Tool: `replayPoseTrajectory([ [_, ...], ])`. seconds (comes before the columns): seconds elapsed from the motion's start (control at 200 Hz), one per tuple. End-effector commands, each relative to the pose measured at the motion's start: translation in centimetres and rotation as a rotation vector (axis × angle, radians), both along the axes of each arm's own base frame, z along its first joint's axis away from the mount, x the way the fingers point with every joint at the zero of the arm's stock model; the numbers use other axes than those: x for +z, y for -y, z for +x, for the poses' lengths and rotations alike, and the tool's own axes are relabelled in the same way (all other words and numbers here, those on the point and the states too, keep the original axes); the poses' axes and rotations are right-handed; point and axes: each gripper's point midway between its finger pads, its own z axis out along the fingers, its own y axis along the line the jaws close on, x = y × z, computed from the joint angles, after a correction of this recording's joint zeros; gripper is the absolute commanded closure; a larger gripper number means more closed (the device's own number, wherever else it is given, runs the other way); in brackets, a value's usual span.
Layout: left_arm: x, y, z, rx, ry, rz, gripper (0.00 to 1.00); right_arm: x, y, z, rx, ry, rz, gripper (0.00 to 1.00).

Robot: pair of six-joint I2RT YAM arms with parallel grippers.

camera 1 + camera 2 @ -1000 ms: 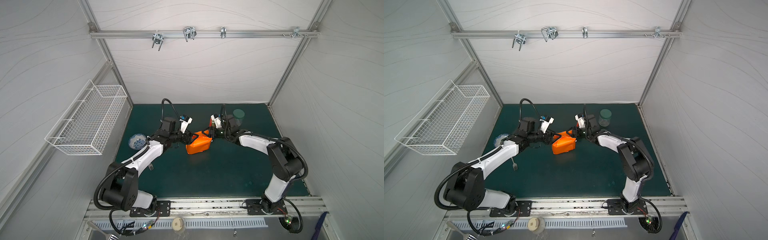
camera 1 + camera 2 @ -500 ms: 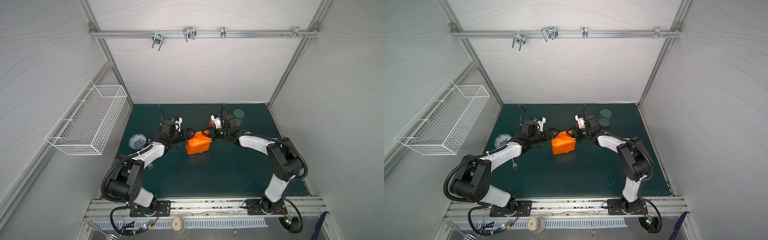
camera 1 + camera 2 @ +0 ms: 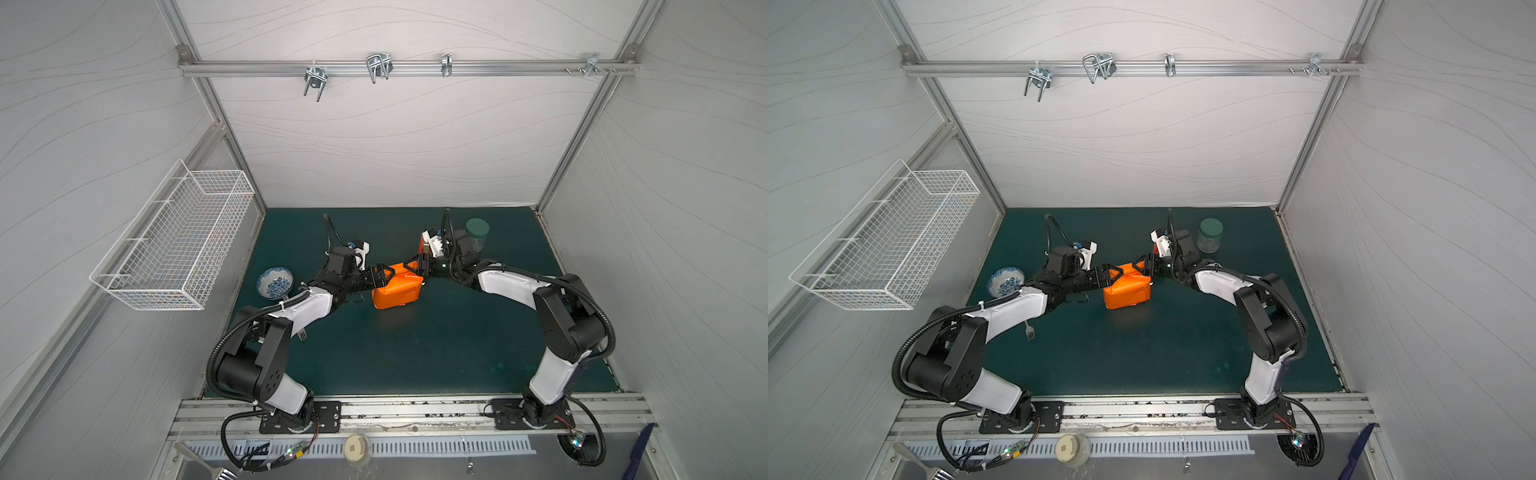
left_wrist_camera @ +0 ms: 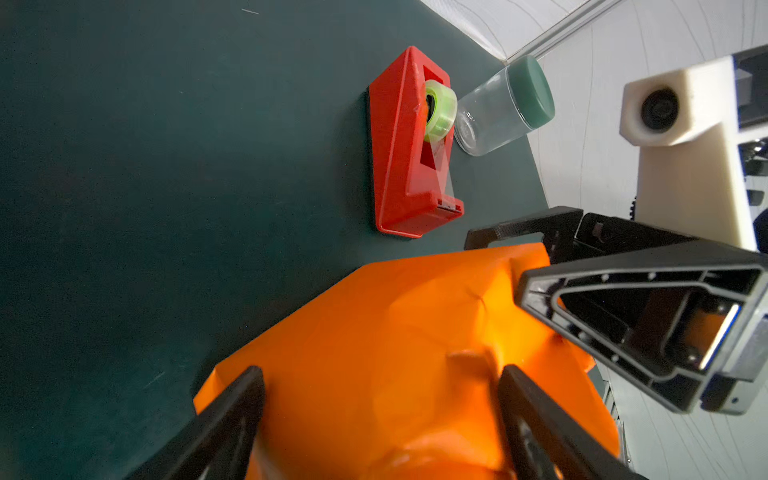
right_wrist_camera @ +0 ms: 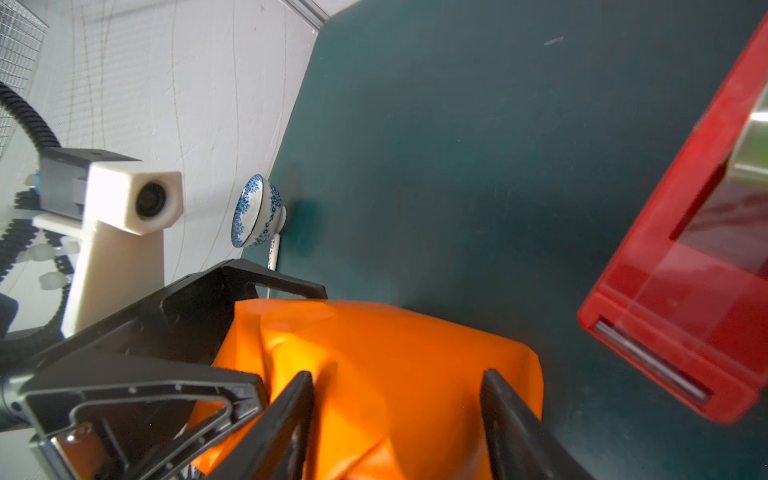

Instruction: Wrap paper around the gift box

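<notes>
The paper is an orange sheet folded into a rumpled parcel on the green mat; the gift box is hidden inside it. My left gripper reaches in low from the left. It is open, with its fingers spread over the parcel's top and orange paper showing between and outside them. My right gripper comes from the right onto the parcel's far right corner. It is open too, and its fingers straddle a fold of paper. The two grippers nearly meet.
A red tape dispenser stands just behind the parcel, with a green-lidded clear jar beside it. A blue-patterned bowl and a fork lie at the left. A wire basket hangs on the left wall.
My left gripper has dropped and reached right onto the parcel, its jaws spreading wider. The right gripper has stayed at the parcel's corner, opening slightly. The parcel has not moved.
</notes>
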Motion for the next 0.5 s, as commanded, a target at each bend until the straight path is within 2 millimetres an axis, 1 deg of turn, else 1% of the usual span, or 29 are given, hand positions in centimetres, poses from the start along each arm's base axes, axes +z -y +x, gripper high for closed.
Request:
replayPoseTrajectory([
  [0.0, -3.0, -0.5, -1.7, -0.016, -0.076, 0.053, 0.12, 1.2, 0.0, -1.2, 0.021, -0.065, 0.010, 0.32],
  [0.05, -3.1, -0.5, -1.7, -0.019, -0.079, 0.052, 0.12, 1.0, -0.1, -1.5, 0.023, -0.074, 0.011, 0.31],
  [0.17, -3.0, -0.5, -1.7, -0.020, -0.073, 0.057, 0.13, -0.2, -0.3, -2.2, 0.036, -0.124, 0.026, 0.29],
  [0.325, -3.0, -0.6, -1.7, -0.014, -0.074, 0.057, 0.13, -1.8, -0.3, -3.8, 0.064, -0.178, 0.025, 0.25],
  [0.415, -2.6, -0.4, -1.6, -0.014, -0.067, 0.043, 0.12, -2.8, 0.0, -4.7, 0.069, -0.199, 0.017, 0.24],
  [0.495, -1.5, 0.1, -1.6, -0.025, -0.041, 0.002, 0.11, -3.9, 0.4, -5.2, 0.065, -0.214, 0.006, 0.24],
])
